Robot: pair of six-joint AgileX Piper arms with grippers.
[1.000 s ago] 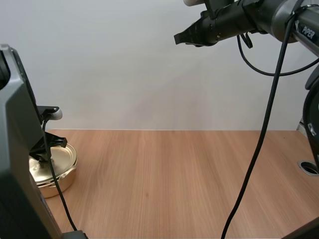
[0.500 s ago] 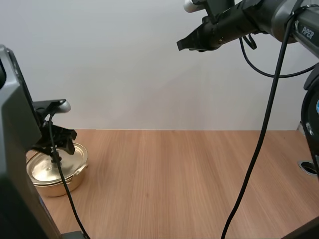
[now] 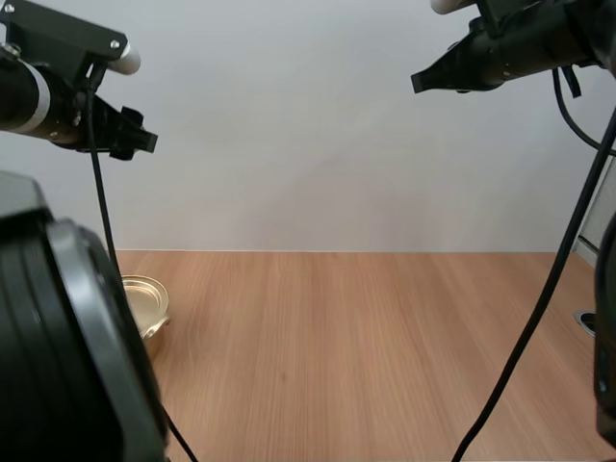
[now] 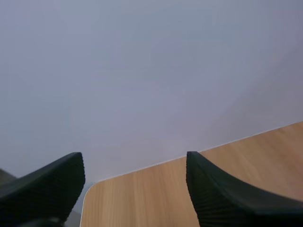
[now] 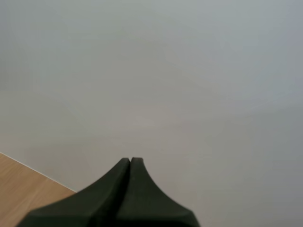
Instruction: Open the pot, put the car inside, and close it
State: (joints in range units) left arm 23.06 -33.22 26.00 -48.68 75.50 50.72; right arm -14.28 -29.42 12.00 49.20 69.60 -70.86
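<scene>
Now the table (image 3: 385, 346) carries the pot (image 3: 146, 300) at its left edge, half hidden behind my left arm (image 3: 67, 366). High above the pot, my left gripper (image 3: 144, 142) (image 4: 132, 163) hangs with fingers spread wide, empty. Well right of the pot and just as high, my right gripper (image 3: 418, 83) (image 5: 130, 161) has its fingers pressed together on nothing.

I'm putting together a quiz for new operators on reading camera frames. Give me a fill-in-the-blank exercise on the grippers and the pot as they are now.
1. The left gripper has its fingers apart with nothing between them, so it is ____.
2. The right gripper has its fingers together as one dark wedge, so it is ____.
3. In the high view, the pot sits at the ____ side of the table.
4. Both grippers hang high ____ the table.

Missing words: open; shut; left; above.
</scene>
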